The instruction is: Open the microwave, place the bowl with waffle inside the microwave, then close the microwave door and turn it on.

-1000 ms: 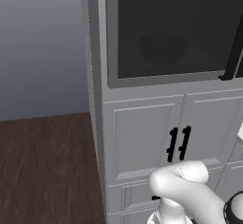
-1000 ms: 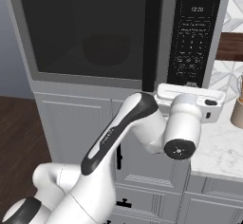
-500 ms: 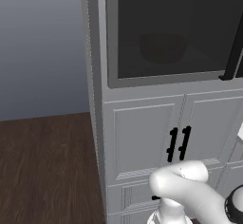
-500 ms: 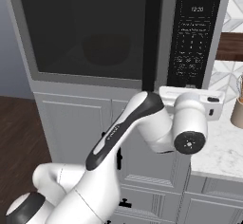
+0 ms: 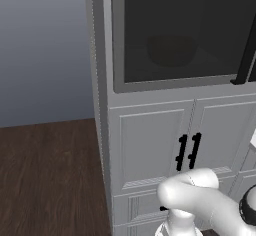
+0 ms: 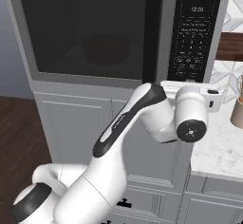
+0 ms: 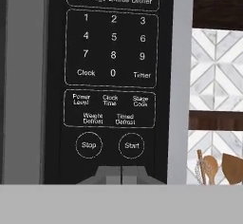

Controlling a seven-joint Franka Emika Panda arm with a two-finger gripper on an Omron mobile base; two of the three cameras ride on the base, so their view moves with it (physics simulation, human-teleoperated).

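The microwave (image 5: 220, 25) sits flush in the grey cabinet wall, and the microwave door (image 6: 57, 33) is closed, its black bar handle (image 6: 152, 33) upright beside the keypad (image 6: 195, 33). Behind the dark glass the bowl (image 6: 105, 50) shows dimly as a round shape; its contents cannot be made out. It shows again as the bowl (image 5: 171, 50) in the left base view. My gripper (image 7: 122, 173) is shut with nothing in it. It points at the keypad from close up, its tips just below and slightly left of the Start button (image 7: 131, 145), with the Stop button (image 7: 88, 145) further left.
Panelled cabinet doors with small black handles (image 5: 187, 152) stand under the microwave. A marble counter (image 6: 218, 147) lies to the right, with wooden utensils (image 7: 218, 168) against a patterned tile wall. Dark wood floor (image 5: 50, 175) spreads to the left.
The hand has shifted a little to the right and upward along the keypad side of the microwave. The door stays closed and the gripper stays shut.
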